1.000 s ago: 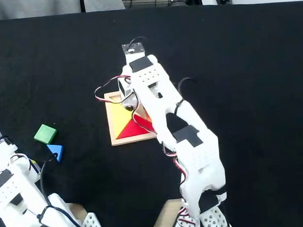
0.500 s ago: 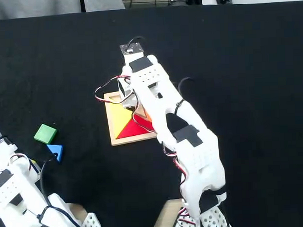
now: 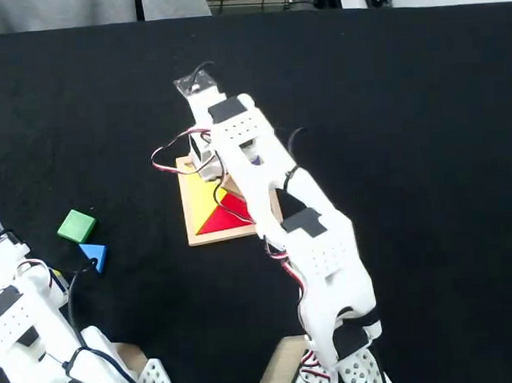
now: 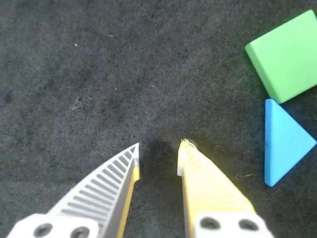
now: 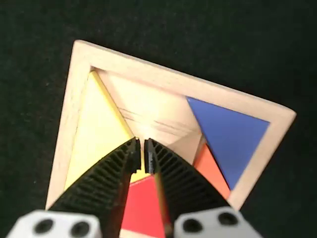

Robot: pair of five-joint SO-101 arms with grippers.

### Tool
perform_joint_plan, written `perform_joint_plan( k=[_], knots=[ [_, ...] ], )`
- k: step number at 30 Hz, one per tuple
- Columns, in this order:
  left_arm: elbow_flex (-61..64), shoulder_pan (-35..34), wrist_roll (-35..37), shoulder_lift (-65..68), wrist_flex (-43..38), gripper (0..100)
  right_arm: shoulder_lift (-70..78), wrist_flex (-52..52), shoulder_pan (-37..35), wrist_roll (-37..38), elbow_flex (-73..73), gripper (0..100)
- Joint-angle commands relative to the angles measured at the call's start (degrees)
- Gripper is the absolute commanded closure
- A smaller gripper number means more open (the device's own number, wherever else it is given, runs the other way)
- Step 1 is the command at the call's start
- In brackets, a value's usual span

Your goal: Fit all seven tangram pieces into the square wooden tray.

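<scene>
holds nothing in the right gripper point(image 5: 140, 148), fingers pressed nearly together above the bare middle of the square wooden tray point(image 5: 173, 82). seats yellow triangle point(image 5: 96, 129), big blue triangle point(image 5: 228, 134), orange piece point(image 5: 210, 168) and red piece point(image 5: 143, 203) inside. keeps the left gripper point(image 4: 158, 148) mostly closed over black cloth point(image 4: 74, 74), with green square point(image 4: 287, 54) and small blue triangle point(image 4: 285, 141) just beside each other at the frame's right edge.

Black table point(image 3: 423, 152): open ground on every side of the wooden tray point(image 3: 190, 230). Tray floor: bare patch point(image 5: 158, 119) between yellow triangle point(image 5: 96, 129) and large blue triangle point(image 5: 225, 134). Obstruction: right arm point(image 3: 268, 178) lying over the tray's right half. Green square point(image 3: 76, 225) and small blue triangle point(image 3: 93, 255) just beside each other near the left arm point(image 3: 25, 326), well apart from the tray
</scene>
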Motion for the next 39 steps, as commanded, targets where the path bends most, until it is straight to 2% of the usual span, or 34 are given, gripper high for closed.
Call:
perform_joint_plan(
  k=[1,15,23,28,32,35,39],
  knots=[
    [-0.6,0.1,0.2,-0.9,-0.6,86,0.4,-0.5,3.2,0.4,-3.7,98.7],
    [-0.6,0.1,0.2,-0.9,-0.6,86,1.1,4.4,4.7,0.4,-4.0,98.7],
    [-1.8,-0.3,0.6,-0.9,-0.6,86,-5.3,14.9,4.7,0.5,-16.4,98.7],
    [-2.6,-0.1,5.7,-0.9,-0.5,86,-10.3,20.1,7.4,3.8,-19.4,98.7],
    [-5.0,1.1,2.9,-0.9,-0.1,86,-12.4,21.9,12.5,4.5,-16.4,98.7],
    [-12.7,4.3,0.2,-0.9,5.5,86,-13.8,21.4,16.5,4.5,-13.1,98.7],
    [-30.9,12.0,-0.2,-0.2,24.1,86,-15.8,17.6,21.0,4.5,-7.1,98.7]
  ],
)
